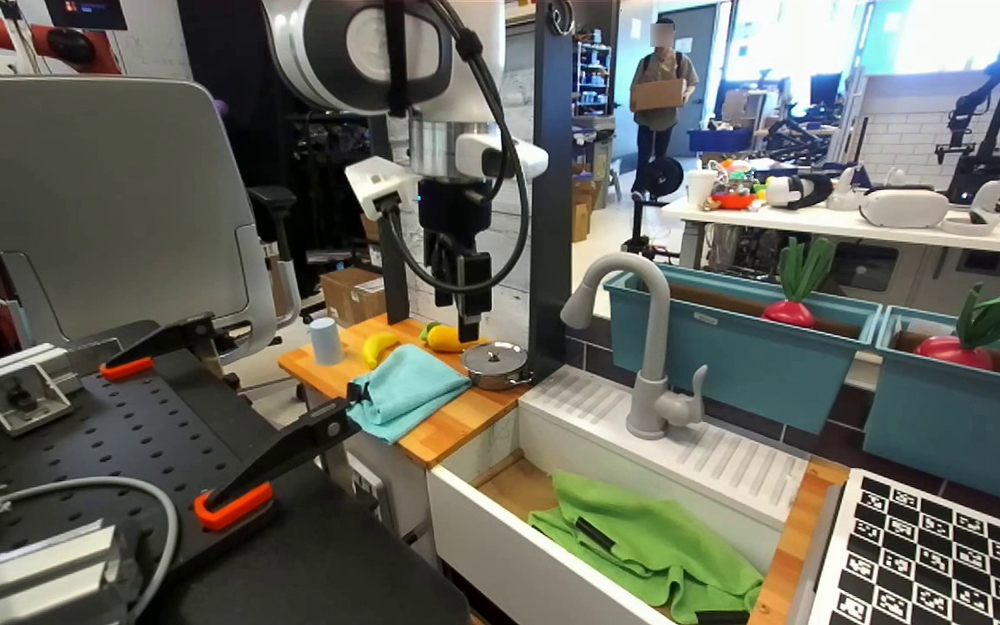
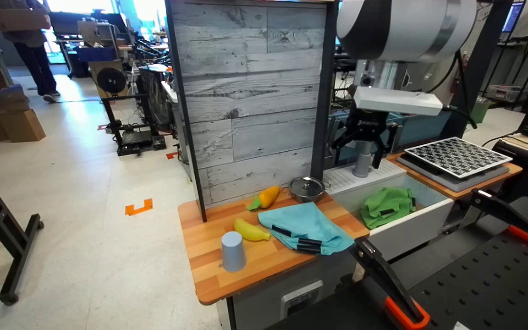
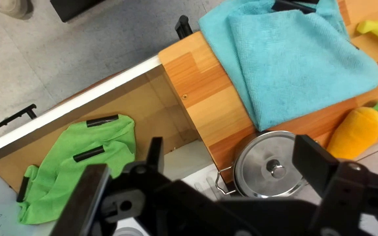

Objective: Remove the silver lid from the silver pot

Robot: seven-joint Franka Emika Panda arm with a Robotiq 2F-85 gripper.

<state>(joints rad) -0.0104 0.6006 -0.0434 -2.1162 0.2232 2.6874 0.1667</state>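
The silver pot [image 1: 497, 379] [image 2: 309, 198] stands at the back corner of the wooden counter, beside the sink. The silver lid [image 1: 494, 355] [image 2: 300, 184] [image 3: 258, 167] sits flat on it, with a round knob [image 3: 278, 171] at its middle. A wire handle [image 3: 220, 183] sticks out from the pot's side. My gripper [image 1: 458, 317] [image 2: 357, 162] [image 3: 230, 147] is open and empty, pointing down above counter height. In the wrist view the lid lies between the fingers, nearer the right finger, which covers part of its rim. The gripper is apart from the lid.
A teal cloth [image 2: 305, 227] lies against the pot. An orange toy vegetable [image 2: 269, 197], a banana [image 2: 251, 230] and a cup [image 2: 233, 252] share the counter. The faucet [image 1: 652, 347] rises beside the sink holding a green cloth [image 1: 639, 538]. A wood-pattern panel [image 2: 255, 91] and dark post stand behind.
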